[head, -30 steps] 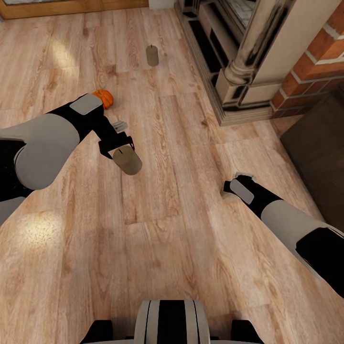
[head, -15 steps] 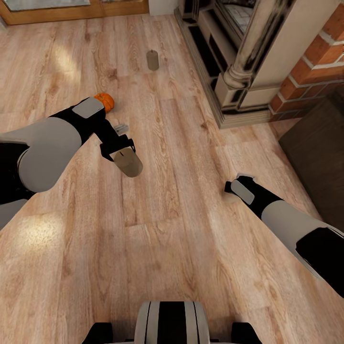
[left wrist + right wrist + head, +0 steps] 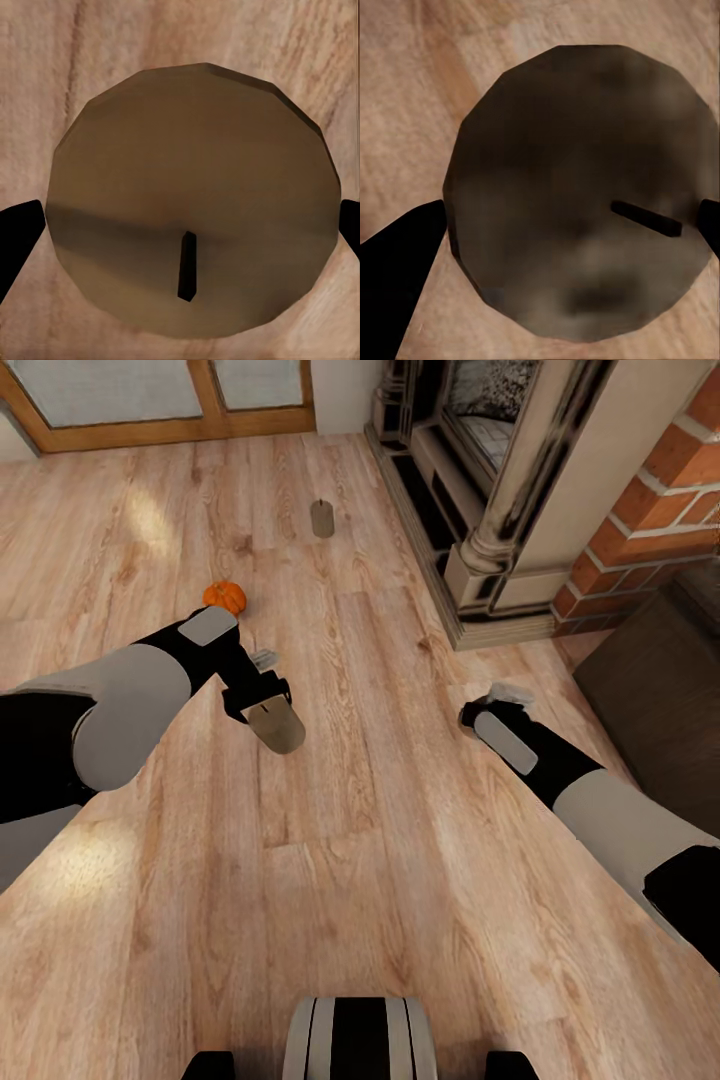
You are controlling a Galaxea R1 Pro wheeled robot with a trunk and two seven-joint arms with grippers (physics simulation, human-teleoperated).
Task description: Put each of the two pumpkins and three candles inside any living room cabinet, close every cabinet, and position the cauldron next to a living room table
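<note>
Light wood plank floor (image 3: 400,880), pumpkin (image 3: 224,597) and candle (image 3: 322,520) on it

Dark cabinet (image 3: 660,700) cut off at right edge, right pincer (image 3: 478,710) hidden behind its wrist

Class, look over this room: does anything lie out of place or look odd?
Yes. A pumpkin and a candle sit on the bare floor, near the fireplace, not on any furniture. Each gripper also holds a candle: left gripper with one, right gripper with another.
</note>
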